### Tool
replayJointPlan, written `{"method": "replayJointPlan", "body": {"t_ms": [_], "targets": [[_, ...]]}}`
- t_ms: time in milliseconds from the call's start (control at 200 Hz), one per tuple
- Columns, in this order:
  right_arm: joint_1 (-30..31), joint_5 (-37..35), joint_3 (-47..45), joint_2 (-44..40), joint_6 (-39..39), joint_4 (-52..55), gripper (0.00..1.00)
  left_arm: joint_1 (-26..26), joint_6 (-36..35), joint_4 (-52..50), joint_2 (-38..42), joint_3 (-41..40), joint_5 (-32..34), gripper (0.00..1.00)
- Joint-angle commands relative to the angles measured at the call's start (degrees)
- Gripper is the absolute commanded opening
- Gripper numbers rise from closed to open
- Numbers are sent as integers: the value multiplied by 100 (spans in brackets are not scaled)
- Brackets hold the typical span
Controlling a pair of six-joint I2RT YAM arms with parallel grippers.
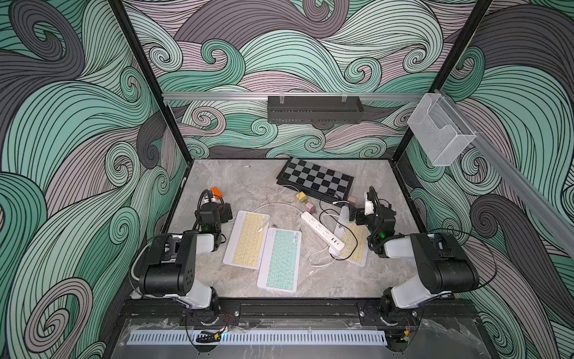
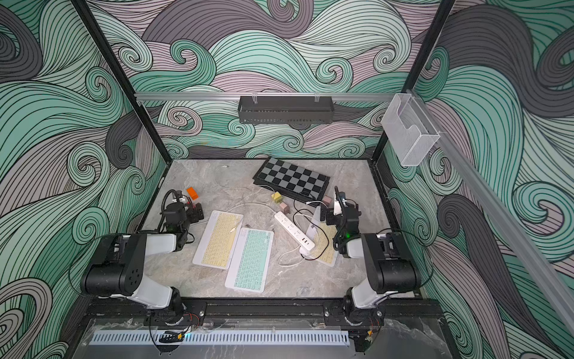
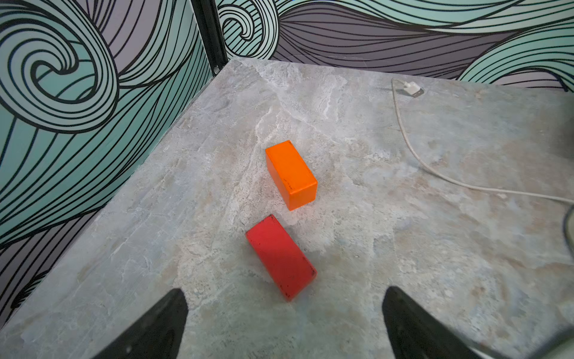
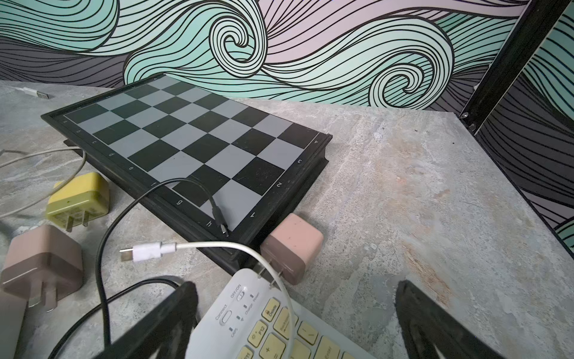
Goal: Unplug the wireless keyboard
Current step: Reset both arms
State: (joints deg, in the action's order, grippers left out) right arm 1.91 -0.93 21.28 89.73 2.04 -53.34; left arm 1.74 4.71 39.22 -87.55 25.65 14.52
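Inspecting the enclosure: a grey marbled surface is walled by panels printed with teal, lilac and grey swirls, with black posts at the corners. A black tray hangs on the back rail. A chessboard lies toward the far right.

Three keyboards lie flat, each with its long axis running roughly from near edge to far edge. The left yellow keyboard and the teal keyboard sit side by side at centre, far ends leaning slightly right. The right yellow keyboard lies partly under a white power strip, its far end leaning left, its Delete-key corner just beside a pink charger. A white cable crosses that corner, its plug end loose on the surface. Which keyboard is plugged in cannot be told.

The left pincer stands wide open and holds nothing (a red block and an orange block lie ahead of it). The right pincer is likewise spread and empty, over the right yellow keyboard's far end.
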Motion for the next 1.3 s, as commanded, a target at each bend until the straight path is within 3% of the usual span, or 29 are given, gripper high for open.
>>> {"method": "replayJointPlan", "body": {"t_ms": [0,65,140,215,330,375,455,520,585,680,791,866,1296], "targets": [[2,-20,96,-14,77,-2,99,-15,16,87,68,27,17,91],[-2,-21,94,-9,76,-1,99,-167,-298,505,541,-441,-182,88],[4,-21,94,-9,77,-1,99,-223,-229,499,1095,-680,45,90],[3,-23,95,-9,77,-3,99,-158,12,729,709,-636,305,93],[2,-24,89,-14,77,-5,99,-191,-363,1656,-178,-581,143,97],[2,-12,96,-9,77,-7,99,-192,-240,1387,-151,-460,269,97],[2,-13,96,-8,76,-1,99,-128,62,19,96,2,281,99],[2,-14,96,-9,77,-1,99,-98,-56,431,-83,-46,241,99],[4,-13,96,-9,72,-2,99,-76,32,107,87,-29,111,99],[2,-15,96,-9,75,-1,99,-95,-211,769,175,-419,-266,99],[2,-18,96,-9,77,6,99,-95,100,27,-13,96,436,99],[2,-13,96,-13,70,7,99,-92,174,190,33,-13,560,99],[2,-15,96,-10,77,-1,99,-112,161,99,45,10,558,99]]}}
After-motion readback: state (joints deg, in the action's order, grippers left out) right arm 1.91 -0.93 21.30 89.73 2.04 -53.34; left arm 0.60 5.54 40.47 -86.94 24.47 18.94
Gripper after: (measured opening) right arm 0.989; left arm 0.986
